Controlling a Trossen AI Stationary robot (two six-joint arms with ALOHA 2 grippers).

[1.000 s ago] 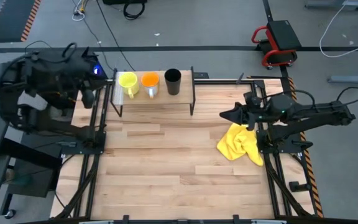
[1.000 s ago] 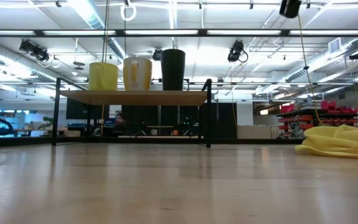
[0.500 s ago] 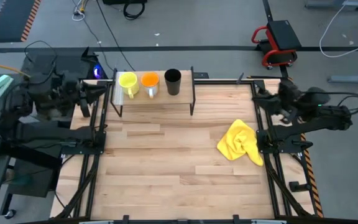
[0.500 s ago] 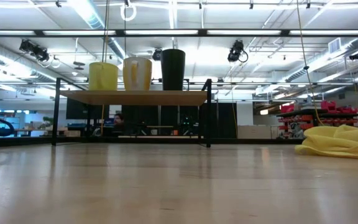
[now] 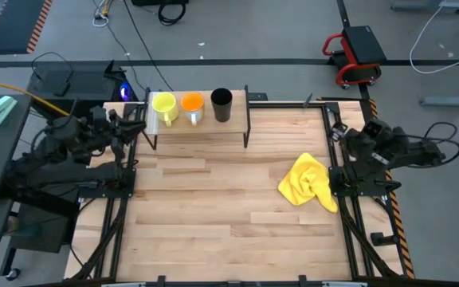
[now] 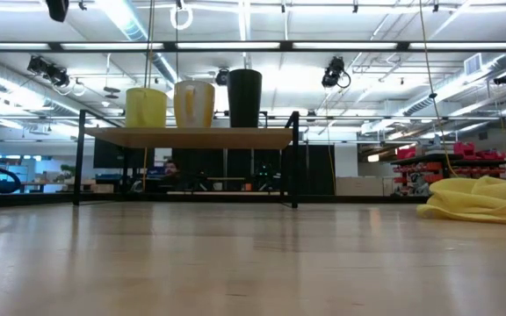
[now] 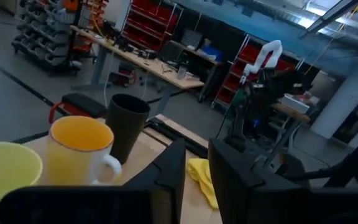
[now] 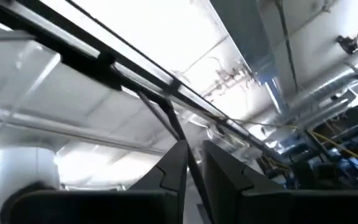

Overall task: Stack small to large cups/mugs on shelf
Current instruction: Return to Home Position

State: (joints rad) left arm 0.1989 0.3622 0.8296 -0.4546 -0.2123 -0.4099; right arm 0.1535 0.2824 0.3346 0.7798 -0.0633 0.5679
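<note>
The three cups stand in a row on the shelf (image 5: 198,126) at the table's far edge, resting on their bases. They are the yellow mug (image 5: 163,104), the orange mug (image 5: 192,104) and the black cup (image 5: 221,102). The low view shows the yellow mug (image 6: 146,107), the orange mug (image 6: 194,104) and the black cup (image 6: 244,98) on the shelf (image 6: 191,137). My left gripper (image 5: 139,127), part open, hovers just left of the shelf, well above its level. The left wrist view looks past my left gripper (image 7: 196,168) at the orange mug (image 7: 82,152) and the black cup (image 7: 127,124). My right gripper (image 8: 193,168), part open, is drawn back past the table's right edge and points at the ceiling.
A crumpled yellow cloth (image 5: 309,183) lies on the right part of the tabletop (image 5: 213,215), also seen in the low view as the cloth (image 6: 481,200). The shelf's black legs (image 6: 293,167) stand on the far part of the table. Black frame rails run along both sides.
My left arm has lowered and turned its gripper near the shelf's left end. My right arm has drawn back from above the cloth toward the table's right edge and tipped its gripper upward. The cups and cloth have kept still.
</note>
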